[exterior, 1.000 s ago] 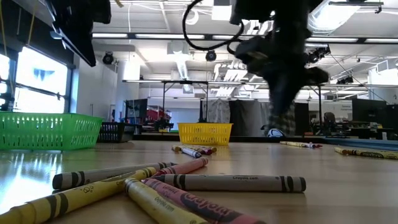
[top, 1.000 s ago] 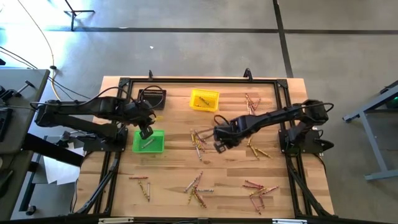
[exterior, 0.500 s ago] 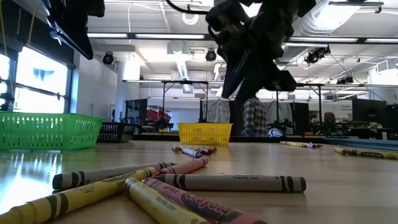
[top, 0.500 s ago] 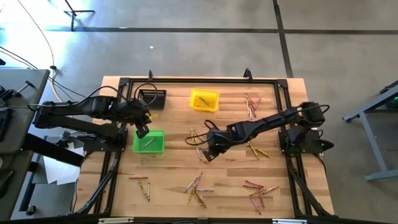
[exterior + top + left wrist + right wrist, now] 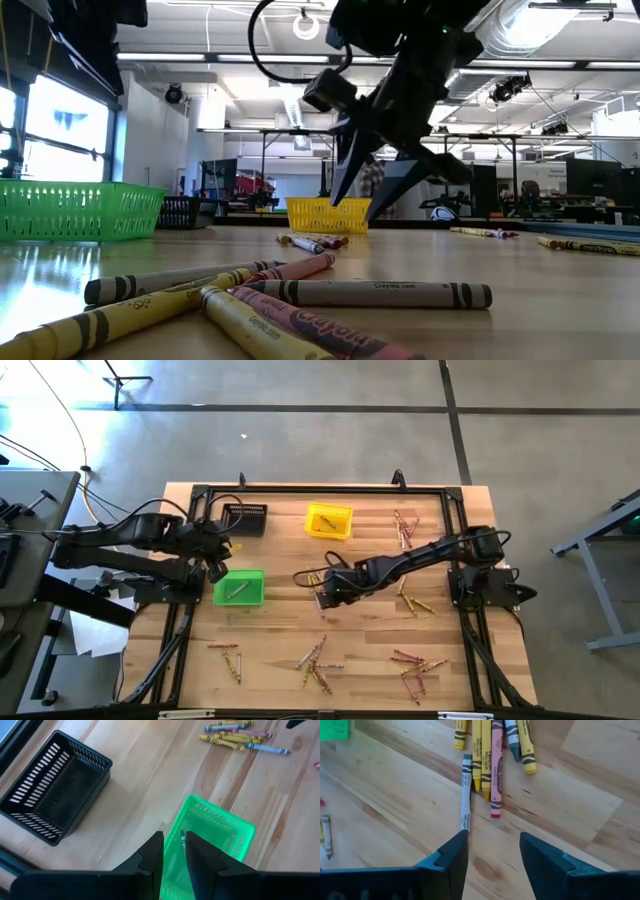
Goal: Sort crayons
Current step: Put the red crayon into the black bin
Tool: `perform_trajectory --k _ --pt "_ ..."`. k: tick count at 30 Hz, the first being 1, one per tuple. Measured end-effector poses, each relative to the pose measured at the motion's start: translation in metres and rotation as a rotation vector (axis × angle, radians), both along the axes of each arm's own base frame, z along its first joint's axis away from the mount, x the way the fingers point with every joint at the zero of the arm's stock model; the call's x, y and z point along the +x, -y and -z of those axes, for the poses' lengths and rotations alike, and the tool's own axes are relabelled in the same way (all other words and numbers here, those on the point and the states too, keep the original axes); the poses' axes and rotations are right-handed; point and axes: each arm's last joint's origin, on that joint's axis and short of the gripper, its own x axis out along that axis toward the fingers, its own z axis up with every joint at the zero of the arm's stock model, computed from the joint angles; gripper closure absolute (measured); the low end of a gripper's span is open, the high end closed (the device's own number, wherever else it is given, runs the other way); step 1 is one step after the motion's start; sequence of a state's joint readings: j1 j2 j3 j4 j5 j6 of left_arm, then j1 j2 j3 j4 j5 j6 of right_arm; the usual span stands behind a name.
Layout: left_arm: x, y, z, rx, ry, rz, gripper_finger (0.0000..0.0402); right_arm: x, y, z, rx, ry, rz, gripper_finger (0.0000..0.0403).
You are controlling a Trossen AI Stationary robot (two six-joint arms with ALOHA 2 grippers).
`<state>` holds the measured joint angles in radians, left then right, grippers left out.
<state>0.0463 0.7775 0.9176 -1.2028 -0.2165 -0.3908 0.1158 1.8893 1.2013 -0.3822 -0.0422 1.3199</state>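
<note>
Pick step: right gripper (image 5: 492, 851), fingers apart and empty, hangs over the thin paper-wrapped crayons (image 5: 318, 582) clustered at frame centre, needing descent onto one; left gripper (image 5: 173, 851), fingers nearly together holding nothing visible, waits above the green mesh plastic bin (image 5: 239, 587).

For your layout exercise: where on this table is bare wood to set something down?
Bare wood lies below the green bin, and more between the centre crayons and the bottom ones. The right side is crowded with crayons.
</note>
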Motion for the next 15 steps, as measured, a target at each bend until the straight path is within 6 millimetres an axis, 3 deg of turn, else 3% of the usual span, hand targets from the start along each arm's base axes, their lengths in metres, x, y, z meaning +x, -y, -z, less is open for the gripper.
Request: perform_trajectory --k 15 --pt "-0.015 0.0 -0.002 0.052 -0.033 0.072 0.0335 0.035 -0.003 0.011 -0.061 -0.184 -0.032 0.0238"
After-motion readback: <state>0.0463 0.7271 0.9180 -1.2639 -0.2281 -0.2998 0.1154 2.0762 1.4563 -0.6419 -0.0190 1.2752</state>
